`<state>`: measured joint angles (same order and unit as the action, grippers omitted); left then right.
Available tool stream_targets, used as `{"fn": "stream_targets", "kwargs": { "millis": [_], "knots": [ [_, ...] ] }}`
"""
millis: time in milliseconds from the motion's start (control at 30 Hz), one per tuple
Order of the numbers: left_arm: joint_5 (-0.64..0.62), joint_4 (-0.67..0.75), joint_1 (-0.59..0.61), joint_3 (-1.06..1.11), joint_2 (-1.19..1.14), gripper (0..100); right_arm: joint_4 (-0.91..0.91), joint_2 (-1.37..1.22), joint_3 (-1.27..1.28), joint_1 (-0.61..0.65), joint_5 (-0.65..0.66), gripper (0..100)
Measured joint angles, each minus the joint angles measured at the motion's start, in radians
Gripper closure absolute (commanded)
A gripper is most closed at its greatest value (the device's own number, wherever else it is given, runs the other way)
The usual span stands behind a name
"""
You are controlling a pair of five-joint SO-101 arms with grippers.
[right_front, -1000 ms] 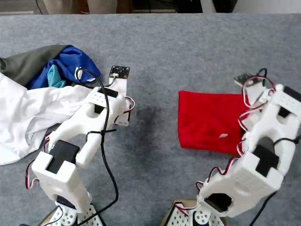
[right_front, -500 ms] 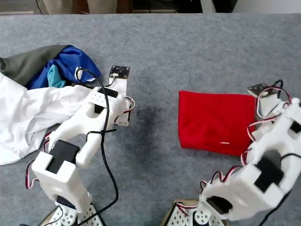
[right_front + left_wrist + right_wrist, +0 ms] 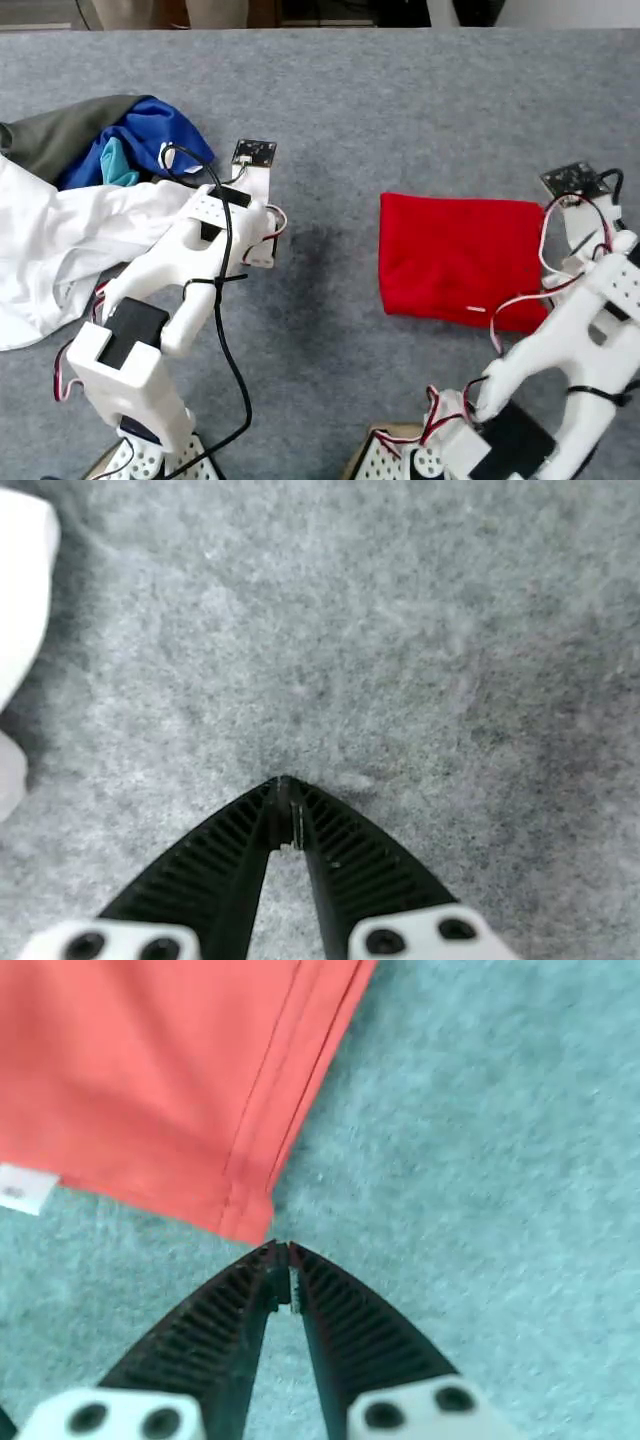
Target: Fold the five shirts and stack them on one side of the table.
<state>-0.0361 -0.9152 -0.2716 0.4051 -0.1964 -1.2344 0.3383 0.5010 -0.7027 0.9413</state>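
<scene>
Right end effector (image 3: 281, 1252), pressed together, hangs just beside the red shirt (image 3: 150, 1070) corner; left end effector (image 3: 284, 785) likewise pressed together, but resting on the counter (image 3: 420, 630).

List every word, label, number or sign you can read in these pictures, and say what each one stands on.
No text in these views can be read.
White tag at the edge of the red shirt: any print on it is too small and blurred to read.
</scene>
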Motion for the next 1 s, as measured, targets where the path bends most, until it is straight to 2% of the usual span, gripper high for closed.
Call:
{"fn": "stream_targets", "kwargs": {
  "millis": [133,300,400,633,800,1000],
  "knots": [
    [0.0,0.0,0.0,0.0,0.0,98,0.11,-0.057,0.055,0.103,-0.008,99.6],
    [0.0,0.0,0.0,0.0,0.0,98,0.155,-0.19,0.078,0.123,-0.008,99.6],
    [-0.009,0.0,0.0,0.0,0.0,98,0.121,-0.198,0.078,0.1,-0.008,99.6],
    [-0.043,0.0,0.0,0.0,0.0,98,0.006,-0.172,0.084,0.005,0.104,99.6],
    [-0.043,0.0,0.0,0.0,0.0,98,0.003,-0.17,0.133,-0.021,0.166,99.6],
    [-0.035,-0.006,-0.003,-0.003,0.0,98,0.091,-0.206,0.161,-0.037,0.178,99.6]
  ]
}}
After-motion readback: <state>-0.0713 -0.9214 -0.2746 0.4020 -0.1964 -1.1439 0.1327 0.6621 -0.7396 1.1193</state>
